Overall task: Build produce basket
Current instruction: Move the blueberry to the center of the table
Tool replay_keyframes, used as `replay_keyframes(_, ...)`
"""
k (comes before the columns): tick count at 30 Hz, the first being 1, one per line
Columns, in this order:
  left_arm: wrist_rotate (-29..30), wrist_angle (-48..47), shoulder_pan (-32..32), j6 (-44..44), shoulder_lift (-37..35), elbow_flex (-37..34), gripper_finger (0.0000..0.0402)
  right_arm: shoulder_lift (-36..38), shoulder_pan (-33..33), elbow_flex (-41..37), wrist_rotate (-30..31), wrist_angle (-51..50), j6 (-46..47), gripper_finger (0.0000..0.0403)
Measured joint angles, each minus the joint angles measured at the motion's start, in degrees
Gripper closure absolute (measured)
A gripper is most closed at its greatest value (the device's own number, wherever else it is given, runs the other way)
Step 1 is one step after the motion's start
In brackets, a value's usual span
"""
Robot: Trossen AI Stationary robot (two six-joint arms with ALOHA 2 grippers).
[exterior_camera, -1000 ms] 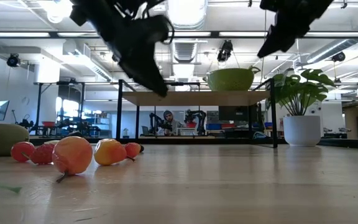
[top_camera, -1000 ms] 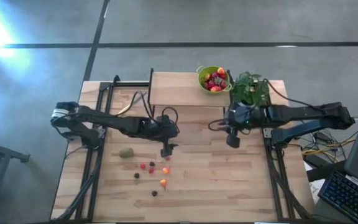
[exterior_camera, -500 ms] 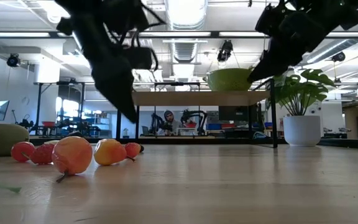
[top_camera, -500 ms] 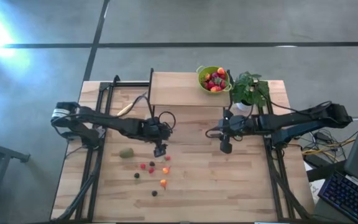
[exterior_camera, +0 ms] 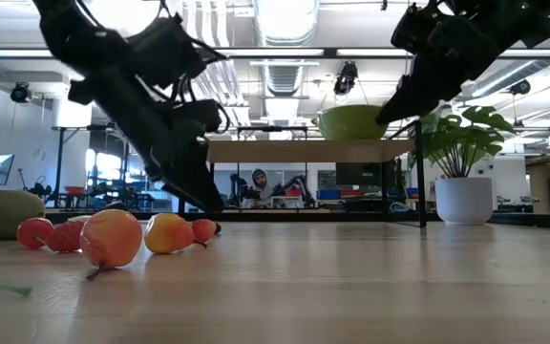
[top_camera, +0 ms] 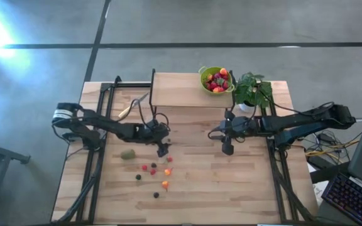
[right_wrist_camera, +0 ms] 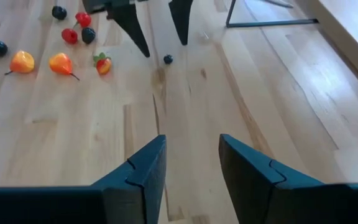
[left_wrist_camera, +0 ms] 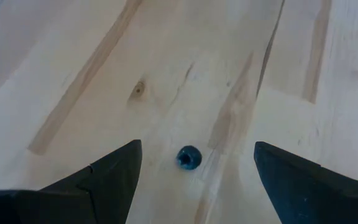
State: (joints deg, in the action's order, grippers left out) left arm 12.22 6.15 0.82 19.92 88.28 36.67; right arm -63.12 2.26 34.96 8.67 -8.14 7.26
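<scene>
We are working over the wooden counter (top_camera: 231, 182) with the left pincer (left_wrist_camera: 191, 167) spread wide and empty, its two dark fingers (left_wrist_camera: 104, 177) straddling a tiny dark blue berry (left_wrist_camera: 189, 157) that is lying loose on the wood between them, touching neither. We are judging this berry to be very light, round and smooth, so it is likely to roll or squirt out if we pinch it off-centre; we are thinking the hold should fall across its middle, with both fingers reaching the counter on either side before closing gently, since it looks small enough to slip and perhaps soft enough to squash. The rest of the produce (top_camera: 153, 171) is lying scattered just beside this spot, red, orange and dark pieces, with the brownish-green oval fruit (top_camera: 128, 154) a little apart toward the left arm's base; that larger one looks firmer and easier to take across its narrow width. The produce basket (top_camera: 215, 79) is sitting on the raised shelf (top_camera: 175, 89) at the far side, already holding several fruits, next to the potted plant (top_camera: 253, 91). The right pincer (right_wrist_camera: 188, 165) is hanging above the bare middle of the counter, parted and holding nothing.
</scene>
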Motion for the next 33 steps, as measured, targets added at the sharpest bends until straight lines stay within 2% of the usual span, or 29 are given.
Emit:
replay_keyframes(10,2.34,6.15,0.02,-0.2,5.96,-1.66,0.0085,0.01,0.0,0.04,-0.01,0.24,-0.38,0.0283)
replay_keyframes(21,3.9,6.31,0.15,0.32,6.41,-1.64,0.009,0.01,0.15,0.04,-0.09,0.18,-1.48,0.0334)
replay_keyframes(25,3.92,6.06,0.11,1.48,6.41,-1.67,0.0118,0.01,0.15,0.02,-0.07,0.18,-1.45,0.035)
replay_keyframes(33,4.23,5.88,0.02,2.93,6.41,-1.71,0.0206,0.01,0.15,0.0,-0.07,0.13,-1.48,0.0368)
